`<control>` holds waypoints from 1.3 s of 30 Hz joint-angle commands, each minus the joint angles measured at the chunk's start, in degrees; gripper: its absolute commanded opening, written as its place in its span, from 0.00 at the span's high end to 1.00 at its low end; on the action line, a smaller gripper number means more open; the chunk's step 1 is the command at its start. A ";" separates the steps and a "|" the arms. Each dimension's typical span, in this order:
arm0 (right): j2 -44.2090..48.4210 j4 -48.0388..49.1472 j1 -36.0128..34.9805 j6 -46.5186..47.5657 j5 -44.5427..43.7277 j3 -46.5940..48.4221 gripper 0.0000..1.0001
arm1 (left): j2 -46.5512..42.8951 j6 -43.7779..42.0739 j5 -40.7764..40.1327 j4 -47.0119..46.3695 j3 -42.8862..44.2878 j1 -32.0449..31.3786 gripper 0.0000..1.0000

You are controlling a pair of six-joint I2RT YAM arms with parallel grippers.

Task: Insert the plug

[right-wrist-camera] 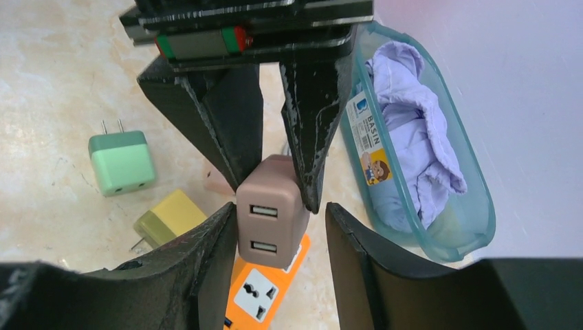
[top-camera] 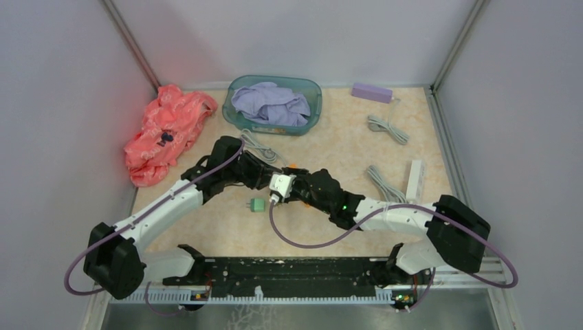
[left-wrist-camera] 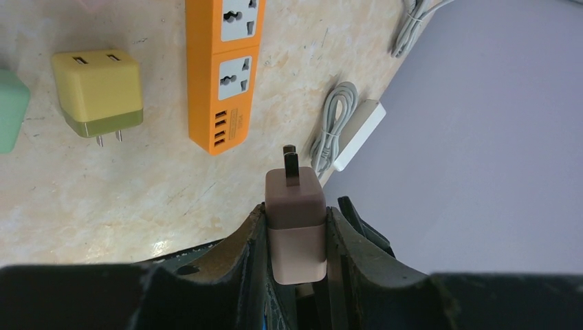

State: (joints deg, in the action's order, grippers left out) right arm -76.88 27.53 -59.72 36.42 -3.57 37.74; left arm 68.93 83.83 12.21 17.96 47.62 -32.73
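Note:
A brown-and-pink plug (left-wrist-camera: 295,213) with two USB ports (right-wrist-camera: 271,220) is clamped between the fingers of my left gripper (left-wrist-camera: 295,223), prongs pointing away from the wrist. It hangs above the orange power strip (left-wrist-camera: 223,69), whose sockets face up (right-wrist-camera: 265,292). My right gripper (right-wrist-camera: 278,237) stands open around the plug's USB end. Its left finger (right-wrist-camera: 206,265) touches the plug and its right finger (right-wrist-camera: 357,261) stands apart from it. In the top view both grippers meet at the table's middle (top-camera: 282,184).
A yellow plug (left-wrist-camera: 100,93) and a green plug (right-wrist-camera: 122,161) lie beside the strip. A teal basin (top-camera: 313,89) with lavender cloth stands at the back, and a pink cloth (top-camera: 165,130) lies at the left. A white power strip (top-camera: 414,180) and grey cables (top-camera: 385,127) lie on the right.

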 commanded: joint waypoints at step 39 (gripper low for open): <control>0.20 -35.38 7.55 -26.39 1.89 20.20 1.00 | -7.58 -25.90 -17.54 -4.80 -5.11 0.73 0.16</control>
State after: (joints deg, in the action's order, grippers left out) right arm -76.66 0.97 -55.29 16.73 -4.34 50.72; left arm 62.33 68.82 -3.64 17.72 44.73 -32.34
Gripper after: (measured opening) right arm 0.319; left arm 0.825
